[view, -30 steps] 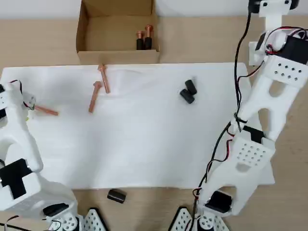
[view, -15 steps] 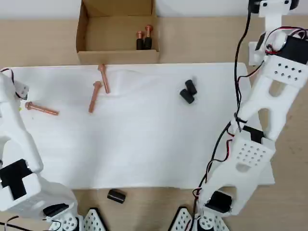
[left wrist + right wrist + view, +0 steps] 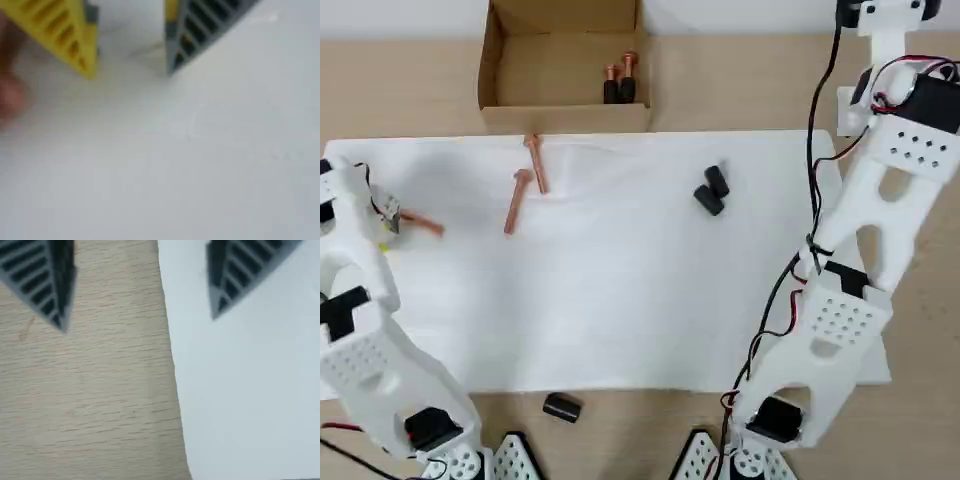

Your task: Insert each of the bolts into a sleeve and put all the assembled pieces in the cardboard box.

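From where I stand, the cardboard box (image 3: 500, 70) sits at the far edge of the wooden table (image 3: 740, 80), just behind the white sheet (image 3: 620, 300). Two assembled pieces (image 3: 611, 86) (image 3: 628, 77) lie inside the box, side by side near its right wall. On the sheet, close in front of the box, two bolts (image 3: 535, 163) (image 3: 517, 200) lie loose, near each other but not touching. A third bolt (image 3: 423, 224) lies at the left side of the sheet, and its one end is hidden under the tip of the left arm (image 3: 360, 340). The left gripper (image 3: 130, 74) hangs low over the sheet with its yellow and grey fingers spread apart, and between them I see only bare white sheet, so it grasps nothing. Two black sleeves (image 3: 717, 180) (image 3: 708, 200) rest just beside each other on the right half of the sheet, and a third sleeve (image 3: 562, 407) lies on the bare wood at the near edge. The right gripper (image 3: 139, 322) is wide apart and empty, above the border where the sheet meets the wood.
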### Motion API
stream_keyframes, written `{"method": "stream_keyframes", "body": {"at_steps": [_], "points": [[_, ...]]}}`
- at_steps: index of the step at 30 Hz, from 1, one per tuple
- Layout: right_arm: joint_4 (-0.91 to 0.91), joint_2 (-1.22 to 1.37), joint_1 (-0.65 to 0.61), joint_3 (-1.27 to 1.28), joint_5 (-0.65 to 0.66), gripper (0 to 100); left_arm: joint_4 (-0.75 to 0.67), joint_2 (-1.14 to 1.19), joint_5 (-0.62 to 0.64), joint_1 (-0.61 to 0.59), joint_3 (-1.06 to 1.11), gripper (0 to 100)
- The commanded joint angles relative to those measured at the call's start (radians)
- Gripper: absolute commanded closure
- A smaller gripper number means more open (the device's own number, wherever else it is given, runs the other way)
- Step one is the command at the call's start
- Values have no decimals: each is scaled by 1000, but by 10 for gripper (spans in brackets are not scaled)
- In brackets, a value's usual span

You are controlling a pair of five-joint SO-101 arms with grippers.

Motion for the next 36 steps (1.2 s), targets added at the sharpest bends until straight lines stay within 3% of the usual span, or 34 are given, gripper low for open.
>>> {"method": "stream_keyframes", "body": {"at_steps": [1, 10, 17, 24, 32, 36], "points": [[14, -77, -10, -2, 9, 774, 57, 130, 3, 11, -155, 885], [14, -77, -12, -1, 5, 774, 385, 157, -29, 25, -546, 883], [14, -74, -16, -1, 5, 774, 563, 136, -132, 164, -904, 882], [14, -73, -15, -1, 9, 774, 565, 185, -100, 232, -890, 882], [14, -71, -16, 2, 9, 774, 566, 234, 68, 147, -853, 882], [14, -70, -18, 2, 11, 774, 566, 236, 84, 109, -825, 882]]}}
